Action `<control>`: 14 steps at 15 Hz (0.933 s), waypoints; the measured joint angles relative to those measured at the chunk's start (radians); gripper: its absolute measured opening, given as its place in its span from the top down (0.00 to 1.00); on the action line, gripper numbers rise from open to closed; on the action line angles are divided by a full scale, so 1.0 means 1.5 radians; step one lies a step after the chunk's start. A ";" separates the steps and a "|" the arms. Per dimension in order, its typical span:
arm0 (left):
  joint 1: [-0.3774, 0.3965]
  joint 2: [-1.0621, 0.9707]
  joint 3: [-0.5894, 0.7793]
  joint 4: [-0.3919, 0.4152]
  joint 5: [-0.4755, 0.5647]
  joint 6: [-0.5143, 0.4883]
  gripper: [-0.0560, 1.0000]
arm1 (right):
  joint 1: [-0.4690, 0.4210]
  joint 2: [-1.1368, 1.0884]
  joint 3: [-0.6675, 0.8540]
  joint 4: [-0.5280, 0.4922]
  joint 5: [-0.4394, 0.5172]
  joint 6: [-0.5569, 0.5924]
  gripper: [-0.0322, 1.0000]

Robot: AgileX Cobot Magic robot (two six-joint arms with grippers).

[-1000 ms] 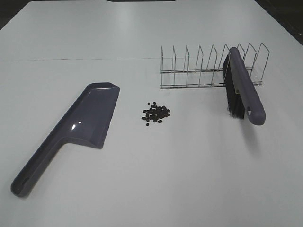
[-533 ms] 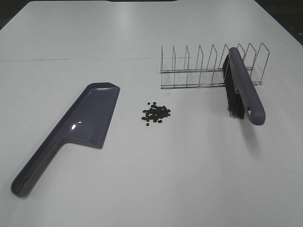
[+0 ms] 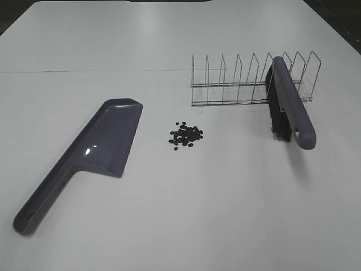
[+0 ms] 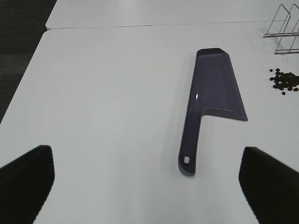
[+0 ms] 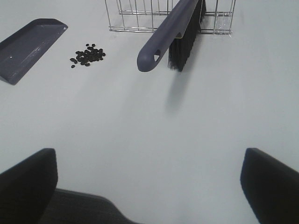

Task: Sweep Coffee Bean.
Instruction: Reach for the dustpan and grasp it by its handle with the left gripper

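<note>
White table (image 3: 169,226), dark floor (image 4: 18,46) beyond its left edge. Beans (image 3: 186,135) lie mid-table, between dustpan (image 3: 107,135) at left and brush (image 3: 293,107) at right. Left gripper (image 4: 149,182) and right gripper (image 5: 149,182): jaws wide, empty.

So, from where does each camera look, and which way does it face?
Exterior high: up high, looking down on dustpan, coffee beans, brush leaning in wire rack; no robot parts.
Left wrist: faces the dustpan's handle end; open left gripper shows.
Right wrist: faces the brush; open right gripper shows.
Shared: all three show dustpan and beans.
</note>
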State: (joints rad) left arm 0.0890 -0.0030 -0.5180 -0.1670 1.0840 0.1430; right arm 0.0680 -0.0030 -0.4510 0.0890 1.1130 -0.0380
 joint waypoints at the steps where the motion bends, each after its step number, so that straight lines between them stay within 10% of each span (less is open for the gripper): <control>1: 0.000 0.000 0.000 0.000 0.000 0.000 0.01 | 0.000 0.000 0.000 0.000 0.000 0.000 0.01; 14: 0.000 0.158 0.000 -0.001 0.000 0.000 0.01 | 0.000 0.000 0.000 0.001 0.000 0.000 0.01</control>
State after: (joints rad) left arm 0.0890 0.2340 -0.5180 -0.1680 1.0840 0.1430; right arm 0.0680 -0.0030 -0.4510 0.0900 1.1130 -0.0380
